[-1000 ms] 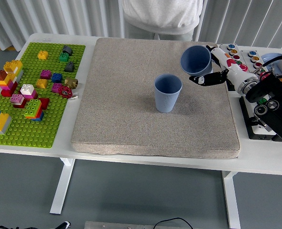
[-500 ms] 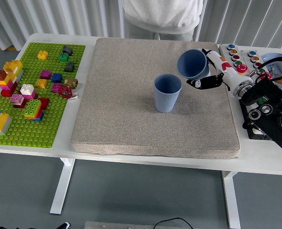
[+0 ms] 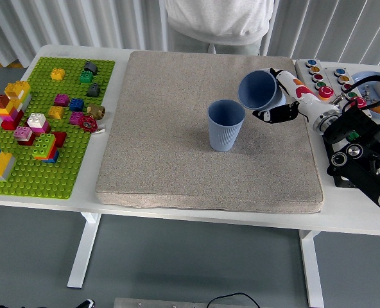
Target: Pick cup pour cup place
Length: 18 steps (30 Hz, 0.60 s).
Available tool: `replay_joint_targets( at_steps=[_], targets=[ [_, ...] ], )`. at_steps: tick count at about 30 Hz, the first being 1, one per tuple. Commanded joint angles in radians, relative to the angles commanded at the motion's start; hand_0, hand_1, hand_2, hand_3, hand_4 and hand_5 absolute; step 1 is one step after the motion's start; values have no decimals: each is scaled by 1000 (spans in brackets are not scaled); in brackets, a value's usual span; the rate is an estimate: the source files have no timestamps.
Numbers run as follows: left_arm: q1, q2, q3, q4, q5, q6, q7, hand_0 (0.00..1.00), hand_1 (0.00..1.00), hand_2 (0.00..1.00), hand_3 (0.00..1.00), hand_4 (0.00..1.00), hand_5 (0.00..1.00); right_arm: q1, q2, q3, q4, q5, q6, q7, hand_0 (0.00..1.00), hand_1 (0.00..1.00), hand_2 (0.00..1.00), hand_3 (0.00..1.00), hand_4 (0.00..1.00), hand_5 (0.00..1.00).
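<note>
Since a second ago, the held cup (image 3: 259, 90) has swung leftward and tipped further, its open mouth now facing the standing cup (image 3: 226, 124). Both are blue with ribbed walls; the standing one sits upright on the grainy grey mat (image 3: 177, 154), at seven o'clock from the tilted one. The right hand (image 3: 286, 102), white with black fingers, curls closed around the tilted cup. At nine o'clock lies a studded green baseplate (image 3: 68, 160) with colourful bricks.
</note>
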Motion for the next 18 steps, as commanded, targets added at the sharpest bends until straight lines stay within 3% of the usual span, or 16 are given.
replay_joint_targets(
  at_steps=[18],
  targets=[
    [-6, 2, 4, 0, -4, 1, -3, 767, 828, 866, 774, 518, 998, 17, 3, -11, 14, -106, -11, -27, 873, 825, 824, 804, 761, 105]
  ],
)
